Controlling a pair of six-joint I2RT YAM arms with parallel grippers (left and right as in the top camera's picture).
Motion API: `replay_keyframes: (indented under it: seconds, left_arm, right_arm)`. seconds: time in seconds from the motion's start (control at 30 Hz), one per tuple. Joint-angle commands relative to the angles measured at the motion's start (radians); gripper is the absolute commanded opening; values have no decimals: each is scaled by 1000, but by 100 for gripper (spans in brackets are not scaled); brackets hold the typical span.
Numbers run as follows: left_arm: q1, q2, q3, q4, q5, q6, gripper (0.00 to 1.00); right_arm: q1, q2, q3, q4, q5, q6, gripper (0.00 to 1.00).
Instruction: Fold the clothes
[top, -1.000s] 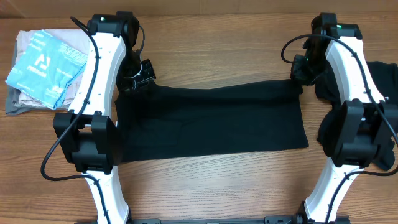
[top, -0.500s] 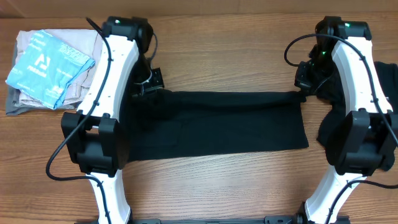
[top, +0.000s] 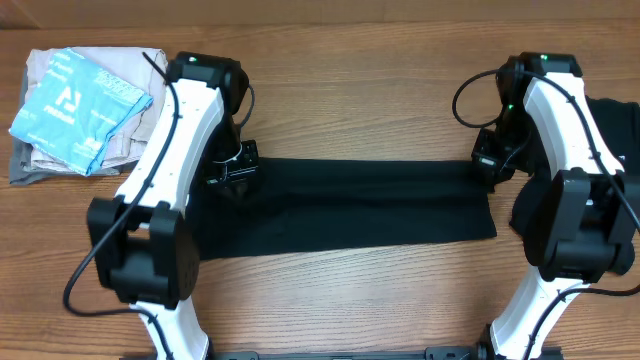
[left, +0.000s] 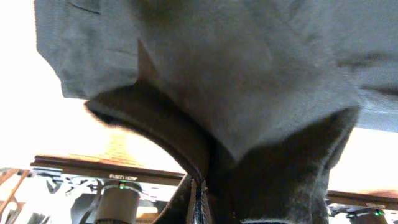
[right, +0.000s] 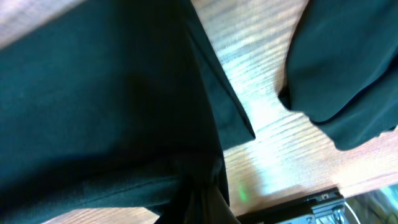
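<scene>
Pinching black garment (top: 350, 205) with left fingers (top: 232, 178) and right fingers (top: 487, 158), both clamped on its far edge | lies banded across counter (top: 350, 300) | I judge folding partway; black pile (top: 618, 125) at right unfolded.

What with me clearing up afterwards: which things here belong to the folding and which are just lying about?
In the job:
- black garment, being folded over, far edge pinched by the left pincer and right pincer
- black pile at the right edge

Lying about:
- light-blue packet
- pale fabric stack under it
</scene>
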Motion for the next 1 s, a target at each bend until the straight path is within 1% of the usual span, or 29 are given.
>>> replay_keyframes:
  seconds: [0.0,0.1,0.2,0.37,0.5,0.7,0.77,0.97]
  left_arm:
    - [-5,-46,-16,0,-23,20,9]
    - [-18,-45,-77,32,-21,19,9]
    - [-29,-45,-176,92,-17,19,9]
    - [-30,-45,-336,187,12,19,8]
    - [-30,-45,-412,211,11,21,8]
    - [-30,-45,-419,166,11,51,11]
    - [-29,-45,-419,170,11,59,13]
    - [-31,-45,-420,193,11,58,13]
  right_arm:
    - [-5,-32,-58,8,23,21,4]
    - [-5,-32,-109,36,23,20,4]
    - [-5,-32,-138,62,23,20,4]
    - [-5,-31,-151,72,24,20,4]
    - [-5,-31,-151,55,36,20,4]
    - [-6,-31,-151,21,39,28,4]
    - [-6,-31,-151,19,40,32,4]
    - [-6,-31,-156,15,40,35,4]
